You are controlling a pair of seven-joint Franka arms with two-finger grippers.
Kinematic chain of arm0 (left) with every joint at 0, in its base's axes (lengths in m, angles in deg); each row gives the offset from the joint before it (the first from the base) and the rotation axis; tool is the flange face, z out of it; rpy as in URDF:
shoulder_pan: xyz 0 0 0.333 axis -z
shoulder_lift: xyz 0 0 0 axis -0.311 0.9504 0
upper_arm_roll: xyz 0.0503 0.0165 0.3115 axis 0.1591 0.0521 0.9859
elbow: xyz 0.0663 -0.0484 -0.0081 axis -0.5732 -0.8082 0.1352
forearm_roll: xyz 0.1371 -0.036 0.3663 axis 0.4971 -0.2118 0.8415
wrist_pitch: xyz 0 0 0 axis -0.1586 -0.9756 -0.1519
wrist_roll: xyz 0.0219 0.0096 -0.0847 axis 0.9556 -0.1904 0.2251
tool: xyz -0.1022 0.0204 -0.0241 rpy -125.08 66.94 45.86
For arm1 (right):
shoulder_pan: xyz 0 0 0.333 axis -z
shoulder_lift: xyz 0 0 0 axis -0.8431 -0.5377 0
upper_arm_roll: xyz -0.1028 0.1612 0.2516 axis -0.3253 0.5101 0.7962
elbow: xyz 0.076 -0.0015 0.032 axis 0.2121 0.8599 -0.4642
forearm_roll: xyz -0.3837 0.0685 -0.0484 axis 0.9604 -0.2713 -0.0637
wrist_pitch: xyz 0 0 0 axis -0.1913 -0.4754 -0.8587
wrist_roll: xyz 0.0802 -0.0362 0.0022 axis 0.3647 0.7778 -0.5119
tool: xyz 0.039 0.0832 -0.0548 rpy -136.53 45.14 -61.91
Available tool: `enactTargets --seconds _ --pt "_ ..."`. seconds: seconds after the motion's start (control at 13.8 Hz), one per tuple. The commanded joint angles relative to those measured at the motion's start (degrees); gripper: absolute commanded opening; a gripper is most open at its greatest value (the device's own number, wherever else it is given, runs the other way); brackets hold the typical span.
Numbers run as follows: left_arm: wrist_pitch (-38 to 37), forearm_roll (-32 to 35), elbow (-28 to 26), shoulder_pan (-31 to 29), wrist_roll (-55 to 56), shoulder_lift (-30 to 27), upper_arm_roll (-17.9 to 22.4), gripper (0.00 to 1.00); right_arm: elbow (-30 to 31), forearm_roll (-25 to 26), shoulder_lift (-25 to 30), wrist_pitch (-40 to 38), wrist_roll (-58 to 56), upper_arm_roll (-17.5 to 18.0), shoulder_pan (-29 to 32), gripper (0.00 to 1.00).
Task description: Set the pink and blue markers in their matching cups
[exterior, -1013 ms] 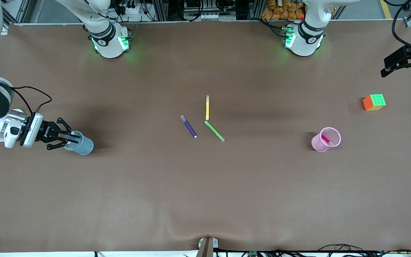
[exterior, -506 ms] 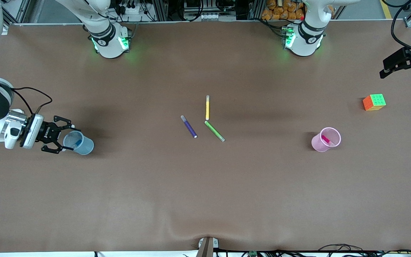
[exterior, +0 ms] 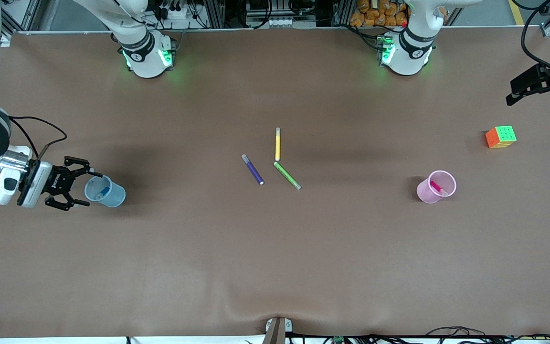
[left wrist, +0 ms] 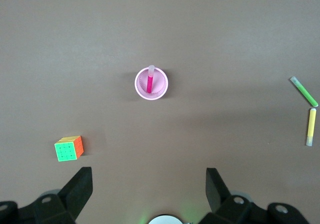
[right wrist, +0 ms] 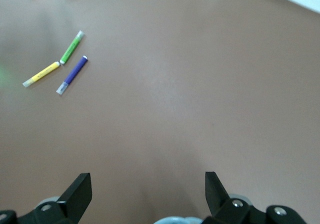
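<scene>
Brown table (exterior: 275, 248) spans everything. Right gripper (exterior: 81, 188) hangs just beside the blue cup (exterior: 106, 191), fingers spread, empty; the blue marker (exterior: 104, 191) lies inside that cup. Left gripper (exterior: 533, 88), fingers apart, hovers above the table's left-arm end, where the pink cup (exterior: 435, 187) holds the pink marker (exterior: 437, 187).

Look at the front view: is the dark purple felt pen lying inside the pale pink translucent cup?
No: the dark purple felt pen lies flat on the table mid-way, while the pale pink translucent cup holds the magenta-pink marker.
</scene>
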Motion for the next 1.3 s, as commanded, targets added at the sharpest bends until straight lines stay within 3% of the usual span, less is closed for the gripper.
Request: enactTargets --seconds 0.0,0.29,0.51,0.94,1.23 --pt "0.2 0.5 0.4 -0.1 0.3 0.0 -0.3 1.00 0.0 4.9 4.4 -0.5 8.5 0.1 -0.9 1.00" --pt "0.2 0.5 0.7 -0.3 -0.4 0.6 -0.3 1.00 -0.1 11.7 10.4 -2.5 21.8 0.2 -2.5 1.00" --pt "0.2 0.6 2.8 0.0 0.1 1.0 -0.3 1.00 -4.2 21.7 13.6 -11.2 37.7 0.5 -3.9 1.00" --pt "-0.4 0.6 3.2 -0.1 -0.2 2.1 -0.5 1.00 -10.8 28.8 15.6 -21.1 57.3 0.4 -4.9 1.00" --pt "-0.8 0.6 3.3 -0.2 -0.3 2.0 -0.6 1.00 -12.4 33.0 17.6 -23.7 71.3 0.3 -6.5 1.00"
